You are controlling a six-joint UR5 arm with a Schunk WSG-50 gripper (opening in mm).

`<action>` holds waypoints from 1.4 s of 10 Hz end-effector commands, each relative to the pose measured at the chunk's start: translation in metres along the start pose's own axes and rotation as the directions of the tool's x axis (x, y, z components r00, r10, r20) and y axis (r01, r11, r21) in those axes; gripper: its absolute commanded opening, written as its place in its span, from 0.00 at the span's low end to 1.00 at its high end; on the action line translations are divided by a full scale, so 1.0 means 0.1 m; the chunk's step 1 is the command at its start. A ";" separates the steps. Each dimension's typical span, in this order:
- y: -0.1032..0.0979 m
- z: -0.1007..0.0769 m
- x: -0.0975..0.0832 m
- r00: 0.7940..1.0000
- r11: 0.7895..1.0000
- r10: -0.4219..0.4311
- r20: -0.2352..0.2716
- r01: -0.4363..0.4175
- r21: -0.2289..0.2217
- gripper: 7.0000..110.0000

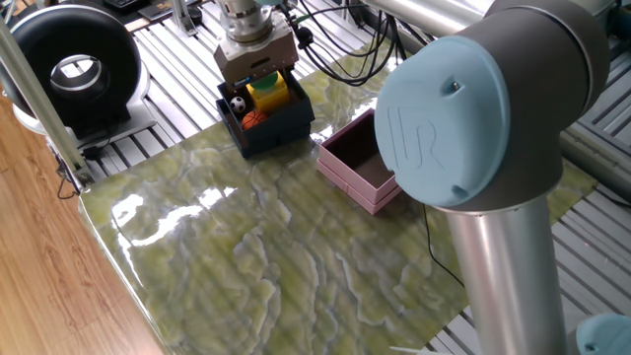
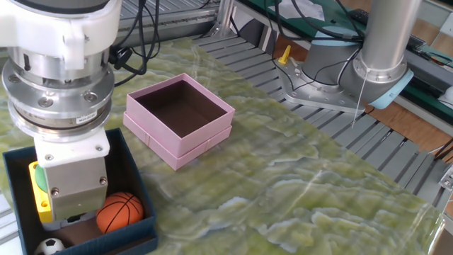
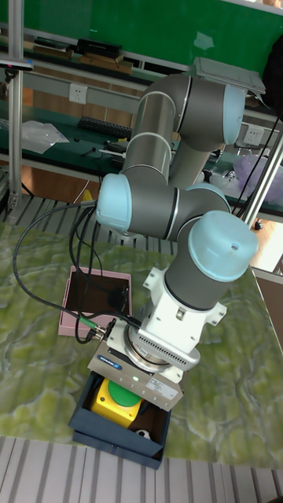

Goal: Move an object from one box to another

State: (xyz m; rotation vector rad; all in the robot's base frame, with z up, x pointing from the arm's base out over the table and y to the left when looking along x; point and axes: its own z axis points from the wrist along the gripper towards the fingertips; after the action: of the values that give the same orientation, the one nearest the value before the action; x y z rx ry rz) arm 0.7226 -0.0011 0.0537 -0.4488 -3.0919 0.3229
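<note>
The dark navy box (image 1: 279, 126) stands at the table's far edge. In it lie a yellow block with a green top (image 1: 266, 91), a small basketball (image 2: 119, 213) and a tiny soccer ball (image 2: 49, 246). My gripper (image 2: 71, 217) reaches down into this box, over the yellow block (image 2: 39, 196). Its fingertips are hidden by its own housing, so the jaw state does not show. The pale pink box (image 2: 180, 117) with its dark brown inside sits to the right, holding nothing. In the tall view both boxes (image 3: 116, 437) (image 3: 93, 302) show under the arm.
A black round fan housing (image 1: 71, 67) sits off the table at the back left. Cables (image 1: 345, 49) trail behind the navy box. The arm's large elbow (image 1: 473, 108) blocks the right of one fixed view. Slatted metal frame (image 2: 333, 120) surrounds the marbled green tabletop.
</note>
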 end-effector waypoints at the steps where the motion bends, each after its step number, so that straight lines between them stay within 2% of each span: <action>1: 0.00 0.01 0.00 1.000 1.000 0.002 -0.003 -0.002 -0.009 0.36; 6: -0.02 -0.01 -0.01 1.000 1.000 0.021 -0.005 -0.021 0.001 0.36; 7: -0.01 -0.02 0.01 1.000 1.000 0.029 -0.009 -0.029 0.001 0.15; 8: -0.01 -0.02 0.01 0.999 0.999 0.035 -0.012 -0.035 0.003 0.15; 9: -0.01 -0.04 0.02 0.999 0.999 0.043 -0.017 -0.043 0.007 0.00; 14: 0.08 -0.05 -0.02 0.999 0.999 0.046 -0.006 -0.046 -0.026 0.00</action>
State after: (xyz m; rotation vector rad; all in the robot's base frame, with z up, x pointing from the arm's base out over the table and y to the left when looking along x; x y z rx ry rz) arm 0.7242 0.0029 0.0569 -0.5084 -3.0806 0.3159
